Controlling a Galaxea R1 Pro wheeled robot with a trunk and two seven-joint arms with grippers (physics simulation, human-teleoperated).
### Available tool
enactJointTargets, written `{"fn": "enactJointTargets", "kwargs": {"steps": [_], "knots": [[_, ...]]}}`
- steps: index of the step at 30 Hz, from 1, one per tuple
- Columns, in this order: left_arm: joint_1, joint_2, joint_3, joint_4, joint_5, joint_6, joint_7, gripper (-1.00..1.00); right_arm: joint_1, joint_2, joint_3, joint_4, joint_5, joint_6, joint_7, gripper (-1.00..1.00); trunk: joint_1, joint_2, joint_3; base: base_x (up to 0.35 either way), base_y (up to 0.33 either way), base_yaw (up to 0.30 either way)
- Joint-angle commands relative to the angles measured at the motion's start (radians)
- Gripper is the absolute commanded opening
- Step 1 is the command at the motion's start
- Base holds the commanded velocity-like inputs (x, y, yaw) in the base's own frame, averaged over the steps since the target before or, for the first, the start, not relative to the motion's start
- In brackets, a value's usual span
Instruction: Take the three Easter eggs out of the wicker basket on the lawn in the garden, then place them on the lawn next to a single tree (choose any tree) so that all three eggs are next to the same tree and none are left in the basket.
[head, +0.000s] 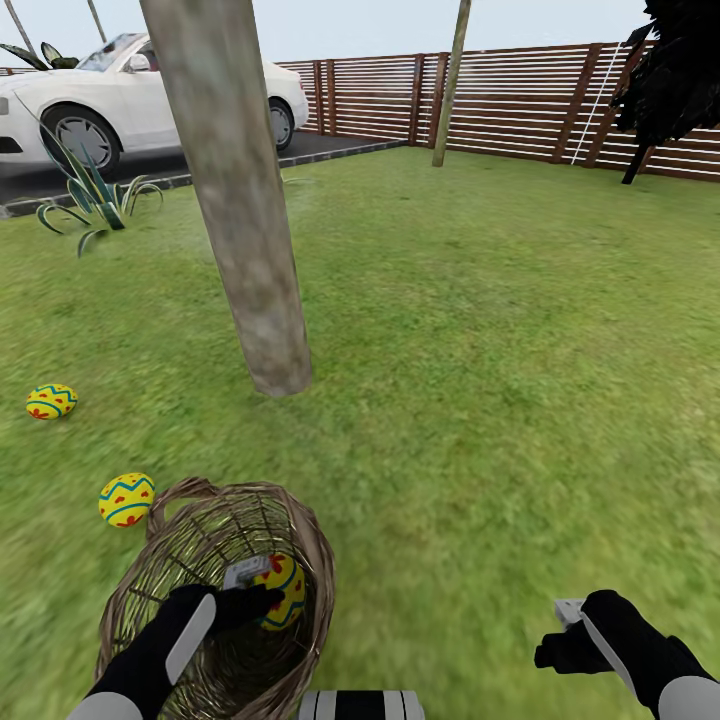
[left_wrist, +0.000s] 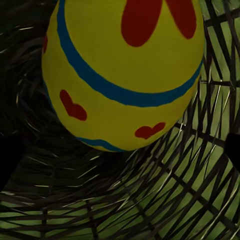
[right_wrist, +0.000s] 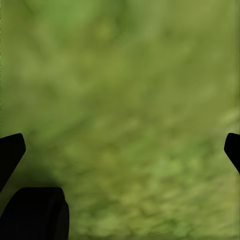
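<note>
The wicker basket (head: 150, 590) sits on the lawn (head: 480, 380) just in front of me. One yellow Easter egg (head: 286, 590) with red marks and blue bands lies inside against the basket wall. My left gripper (head: 262, 597) reaches into the basket, open, its tips right at this egg. In the left wrist view the egg (left_wrist: 120, 75) looms close over the woven wall (left_wrist: 165, 200), ahead of the left gripper (left_wrist: 120, 155). Two more eggs (head: 51, 401) (head: 126, 499) lie on the grass left of the tree trunk (head: 245, 230). My right gripper (head: 560, 630) hovers open over bare grass (right_wrist: 130, 100).
A spiky agave plant (head: 95, 195) grows at the far left. A white car (head: 120, 100) is parked on a paved strip behind it. A slatted wooden fence (head: 520, 100) closes the back, with a thin trunk (head: 452, 80) and a dark conifer (head: 670, 80) before it.
</note>
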Motion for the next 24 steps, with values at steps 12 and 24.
{"fn": "enactJointTargets", "kwargs": {"steps": [12,24], "knots": [[0.0,-0.002,-0.003,-0.003,-0.002,0.004,-0.002,1.0,0.0,-0.001,0.006,-0.001,-0.006,0.004,-0.001,1.0,0.001,-0.001,-0.009,0.0,0.0,0.0],[0.0,-0.007,-0.006,-0.002,-0.002,0.002,-0.002,1.0,0.0,-0.001,0.006,-0.001,-0.006,0.003,0.0,1.0,0.004,-0.003,-0.039,0.0,0.0,0.0]]}}
